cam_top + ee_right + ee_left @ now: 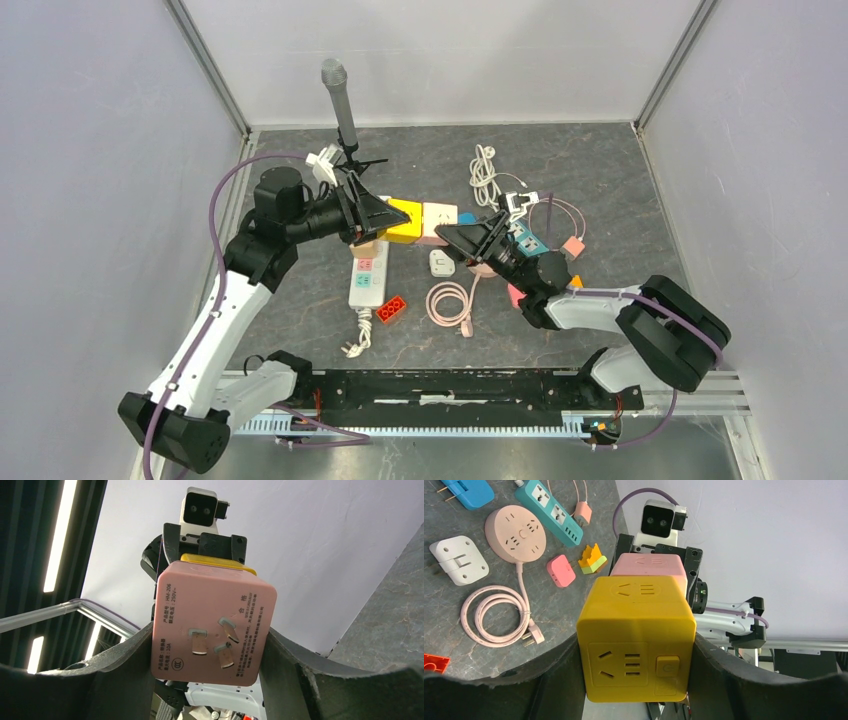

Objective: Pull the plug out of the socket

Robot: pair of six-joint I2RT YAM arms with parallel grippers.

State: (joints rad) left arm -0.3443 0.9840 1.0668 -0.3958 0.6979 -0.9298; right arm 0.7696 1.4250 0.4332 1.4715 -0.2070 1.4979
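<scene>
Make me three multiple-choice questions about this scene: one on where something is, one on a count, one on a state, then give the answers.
1. Where is the red toy brick? A) beside the white power strip B) inside a gripper C) against the far wall
2. How many metal prongs show on the pink plastic cube socket? A) two B) three C) five
3. How are it and the yellow plastic cube socket? A) lying apart, unheld B) joined, one per gripper C) both in one gripper
Answers: A, the brick lies next to the strip; B, three prongs face the right wrist camera; B, the left gripper clamps yellow, the right gripper pink, faces touching.
</scene>
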